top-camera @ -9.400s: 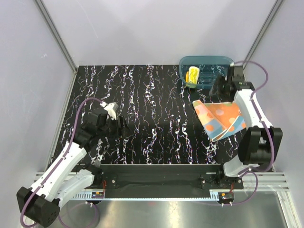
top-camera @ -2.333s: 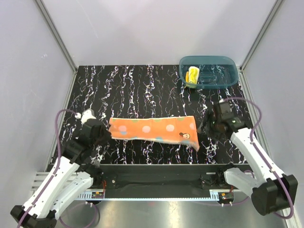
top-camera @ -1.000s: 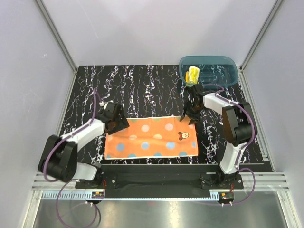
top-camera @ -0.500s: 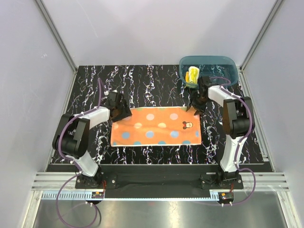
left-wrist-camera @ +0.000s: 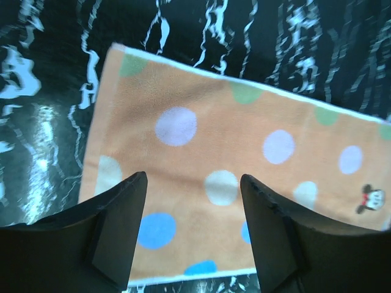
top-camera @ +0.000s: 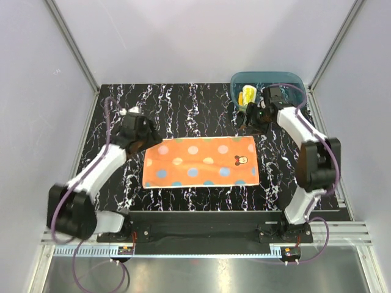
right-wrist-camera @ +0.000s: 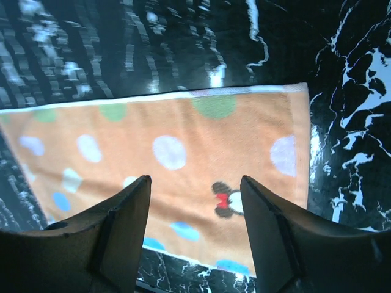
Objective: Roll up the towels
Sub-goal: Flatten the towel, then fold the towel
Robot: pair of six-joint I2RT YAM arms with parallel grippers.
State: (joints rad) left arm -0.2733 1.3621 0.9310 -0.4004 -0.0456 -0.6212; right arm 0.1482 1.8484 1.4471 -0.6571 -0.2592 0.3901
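Top external view: the orange polka-dot towel (top-camera: 200,162) lies spread flat on the black marbled table (top-camera: 183,110), in the near middle, with its long edges running left to right. The left gripper (top-camera: 148,140) is raised near its far left corner. The right gripper (top-camera: 250,119) is just beyond its far right corner, beside the teal tub (top-camera: 275,75). The yellow towel (top-camera: 248,96) sits in the tub's left end, bunched or rolled. In the left wrist view the fingers (left-wrist-camera: 116,232) stand well apart with nothing between them and the orange cloth below. In the right wrist view the fingers (right-wrist-camera: 116,238) are likewise spread and empty, above the end with a small mouse figure (right-wrist-camera: 225,200).
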